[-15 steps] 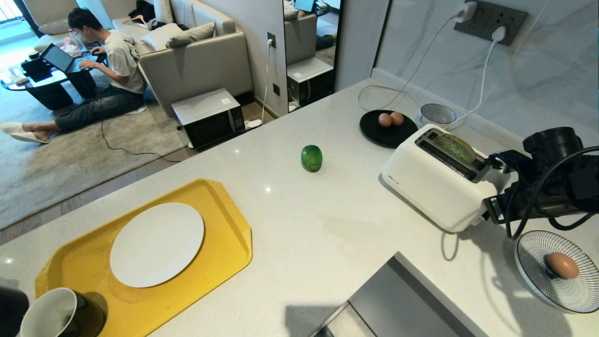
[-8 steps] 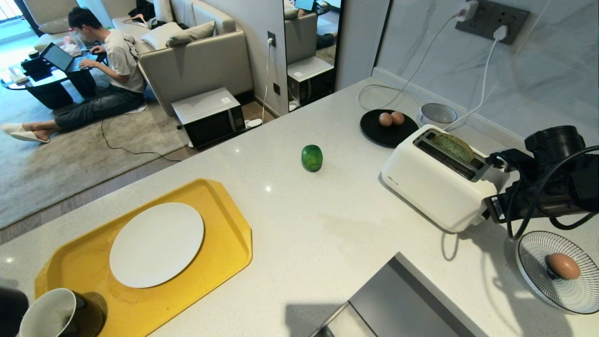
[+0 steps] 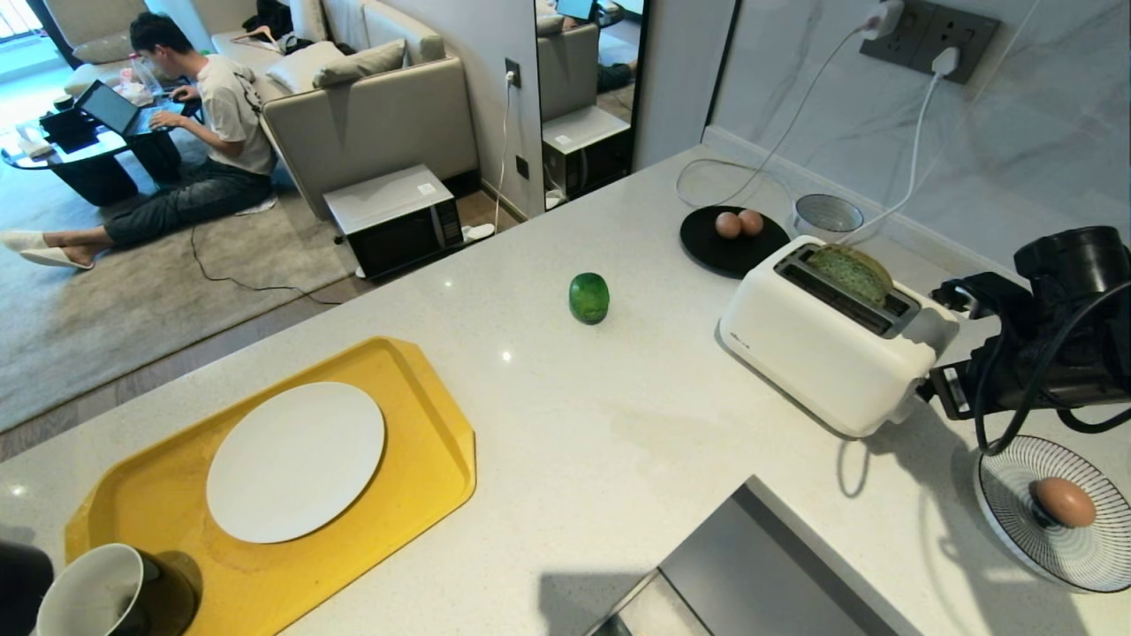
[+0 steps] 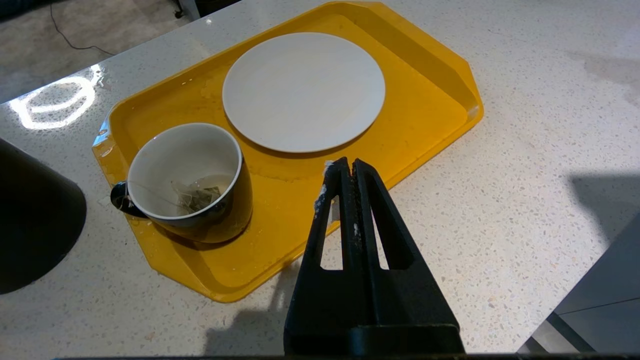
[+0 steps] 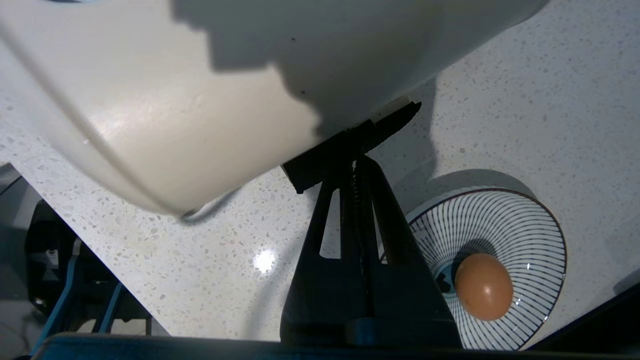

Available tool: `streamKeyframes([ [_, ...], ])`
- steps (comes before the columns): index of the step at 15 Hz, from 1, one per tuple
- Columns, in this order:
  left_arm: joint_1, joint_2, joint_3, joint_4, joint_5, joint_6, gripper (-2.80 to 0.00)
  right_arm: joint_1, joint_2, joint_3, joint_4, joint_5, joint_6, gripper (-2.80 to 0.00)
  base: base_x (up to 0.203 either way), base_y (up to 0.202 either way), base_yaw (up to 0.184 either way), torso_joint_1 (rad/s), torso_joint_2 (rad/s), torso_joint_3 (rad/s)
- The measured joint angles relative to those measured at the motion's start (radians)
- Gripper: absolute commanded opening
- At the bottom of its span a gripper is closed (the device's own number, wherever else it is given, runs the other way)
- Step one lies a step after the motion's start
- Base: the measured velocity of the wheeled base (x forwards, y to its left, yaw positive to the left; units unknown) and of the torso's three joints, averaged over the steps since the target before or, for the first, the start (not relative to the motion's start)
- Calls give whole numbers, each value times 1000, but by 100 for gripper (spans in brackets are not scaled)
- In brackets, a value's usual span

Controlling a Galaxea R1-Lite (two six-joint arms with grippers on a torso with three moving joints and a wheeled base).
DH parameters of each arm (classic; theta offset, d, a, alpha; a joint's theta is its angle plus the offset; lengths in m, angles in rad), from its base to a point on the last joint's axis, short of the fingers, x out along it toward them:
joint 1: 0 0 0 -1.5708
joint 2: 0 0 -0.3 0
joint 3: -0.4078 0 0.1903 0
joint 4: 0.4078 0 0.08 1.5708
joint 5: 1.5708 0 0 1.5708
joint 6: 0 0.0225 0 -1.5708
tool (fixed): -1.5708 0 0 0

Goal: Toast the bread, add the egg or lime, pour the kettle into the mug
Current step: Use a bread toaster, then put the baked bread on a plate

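We are pressing the closed, empty right tool [image 5: 356,162] against the toaster [image 3: 826,349] near the desk's right edge, bread [image 3: 853,272] standing in its slot; slipping off risks shoving the toaster.

You have the bread [image 3: 850,272], a pale green slice with a thin brown crust, standing upright in the far slot of the white toaster [image 3: 817,349], its rounded top poking above the rim. The lime [image 3: 588,298], glossy dark green, sits alone on the bench [image 3: 636,442], well left of the toaster. The egg [image 3: 1062,501], smooth pinkish-brown, rests at the centre of a striped plate [image 3: 1007,508]. The mug [image 4: 190,182], dark outside and white inside, stands upright on a corner of the yellow tray [image 4: 430,107] with a tea bag in it, handle turned towards the kettle [image 4: 35,220], which shows only as a matte black bulk just beside the tray.
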Motion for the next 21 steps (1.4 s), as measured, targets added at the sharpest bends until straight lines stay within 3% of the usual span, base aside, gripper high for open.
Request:
streamKeyframes([
  [21, 0, 0, 0, 0, -1, 0, -280, 2, -481, 112, -4, 0, -21, -280, 0, 0, 0, 0, 0, 0],
])
